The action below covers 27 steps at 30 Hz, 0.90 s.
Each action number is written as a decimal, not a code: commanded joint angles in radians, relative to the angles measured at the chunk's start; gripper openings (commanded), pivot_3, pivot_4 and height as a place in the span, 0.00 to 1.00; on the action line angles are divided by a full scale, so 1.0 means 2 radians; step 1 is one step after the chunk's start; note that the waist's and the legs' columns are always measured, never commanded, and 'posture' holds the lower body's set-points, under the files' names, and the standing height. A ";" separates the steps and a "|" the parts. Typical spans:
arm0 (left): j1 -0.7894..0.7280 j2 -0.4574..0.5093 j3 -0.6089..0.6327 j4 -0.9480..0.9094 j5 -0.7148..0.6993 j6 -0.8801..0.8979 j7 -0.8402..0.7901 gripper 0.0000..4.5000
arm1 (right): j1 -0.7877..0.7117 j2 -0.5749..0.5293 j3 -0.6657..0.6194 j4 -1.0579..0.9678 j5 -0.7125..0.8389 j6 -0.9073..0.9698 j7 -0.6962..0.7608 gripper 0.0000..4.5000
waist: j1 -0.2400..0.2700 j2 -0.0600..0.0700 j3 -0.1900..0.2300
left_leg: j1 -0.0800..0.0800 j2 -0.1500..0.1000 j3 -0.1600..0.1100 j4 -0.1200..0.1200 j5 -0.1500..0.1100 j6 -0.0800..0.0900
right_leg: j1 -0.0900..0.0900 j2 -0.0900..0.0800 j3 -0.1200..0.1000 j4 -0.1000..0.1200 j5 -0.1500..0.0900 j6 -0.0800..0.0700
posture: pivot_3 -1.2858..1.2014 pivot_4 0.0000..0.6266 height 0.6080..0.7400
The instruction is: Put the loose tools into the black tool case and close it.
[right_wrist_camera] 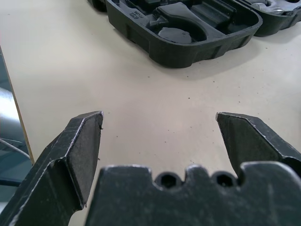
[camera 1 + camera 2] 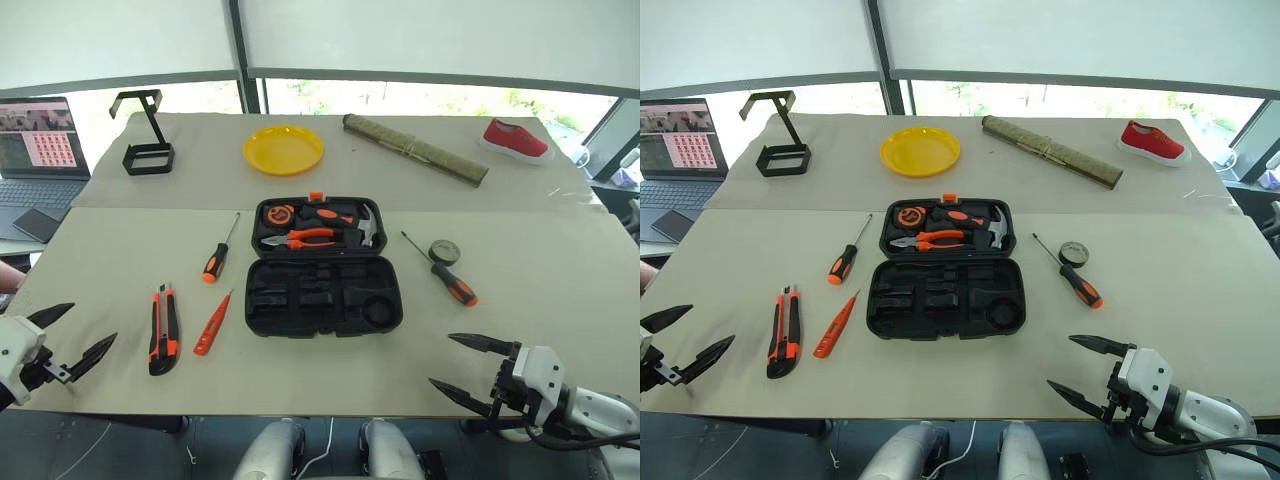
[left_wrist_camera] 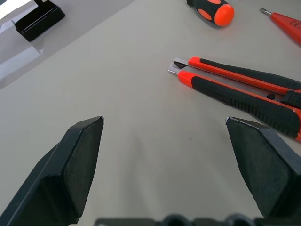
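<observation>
The black tool case [image 2: 322, 296] lies open mid-table, its near half showing bare moulded slots. Left of it lie a screwdriver [image 2: 216, 262], a slim orange tester screwdriver [image 2: 212, 324] and a utility knife [image 2: 164, 328]. On the case's right are a second screwdriver [image 2: 446, 274] and a small dark tape roll [image 2: 444, 251]. My left gripper [image 2: 70, 334] hangs open at the table's near left edge, just short of the knife [image 3: 244, 89]. Open too, my right gripper [image 2: 468, 369] sits at the near right edge, facing the case [image 1: 188, 33].
The case's far half holds orange-handled pliers [image 2: 305, 238], a hammer [image 2: 364, 228] and a tape measure [image 2: 279, 214]. Behind stand a yellow plate [image 2: 284, 149], a black wire stand [image 2: 148, 145], a rolled mat [image 2: 415, 149] and a red shoe [image 2: 515, 138]. A laptop [image 2: 38, 150] sits far left.
</observation>
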 commanded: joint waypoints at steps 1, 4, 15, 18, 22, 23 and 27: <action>0.008 0.004 0.017 -0.015 -0.012 0.018 0.007 0.99 | -0.015 -0.001 0.001 -0.003 0.007 0.000 -0.002 0.99 | 0.000 0.000 0.000 | 0.000 0.000 0.000 0.000 0.000 0.000 | 0.000 0.000 0.000 0.000 0.000 0.000 | 0.52 0.24 1.00; 0.027 -0.006 0.042 -0.057 -0.041 0.085 0.036 0.99 | -0.047 0.009 0.012 -0.004 0.035 0.031 -0.004 0.99 | -0.003 -0.001 0.000 | 0.000 0.001 0.001 0.000 0.000 0.000 | 0.000 0.000 0.001 0.000 0.000 0.000 | 0.52 0.24 1.00; 0.149 -0.050 0.126 -0.125 -0.129 0.358 0.110 0.99 | -0.134 0.102 0.012 -0.097 0.111 0.048 -0.085 0.99 | -0.007 -0.001 0.001 | 0.002 0.006 0.005 0.000 -0.001 0.001 | 0.000 0.007 0.007 0.000 0.000 0.000 | 0.52 0.24 1.00; 0.140 -0.034 0.141 -0.169 -0.175 0.416 0.110 0.99 | -0.141 0.114 0.015 -0.095 0.096 0.028 -0.089 0.99 | 0.001 -0.003 0.000 | 0.003 0.007 0.005 0.000 -0.002 0.000 | 0.000 0.008 0.006 0.000 0.000 0.000 | 0.52 0.24 1.00; 0.085 0.022 0.137 -0.218 -0.233 0.513 0.132 0.99 | -0.138 0.119 0.022 -0.096 0.095 0.030 -0.088 0.99 | 0.007 -0.003 0.000 | 0.003 0.007 0.005 0.001 -0.004 -0.003 | 0.000 0.008 0.006 0.000 0.001 -0.002 | 0.52 0.24 1.00; 0.060 0.049 0.121 -0.225 -0.243 0.546 0.142 0.99 | -0.136 0.120 0.025 -0.099 0.094 0.032 -0.088 0.99 | 0.009 -0.003 0.000 | 0.003 0.007 0.005 0.001 -0.003 -0.003 | 0.000 0.008 0.006 0.000 0.001 -0.003 | 0.52 0.24 1.00; -0.064 0.116 0.010 -0.217 -0.230 0.607 0.185 0.99 | -0.130 0.123 0.035 -0.104 0.089 0.033 -0.092 0.99 | 0.003 -0.002 0.000 | 0.004 0.007 0.005 0.001 -0.003 -0.004 | 0.000 0.009 0.006 0.001 0.002 -0.004 | 0.52 0.24 1.00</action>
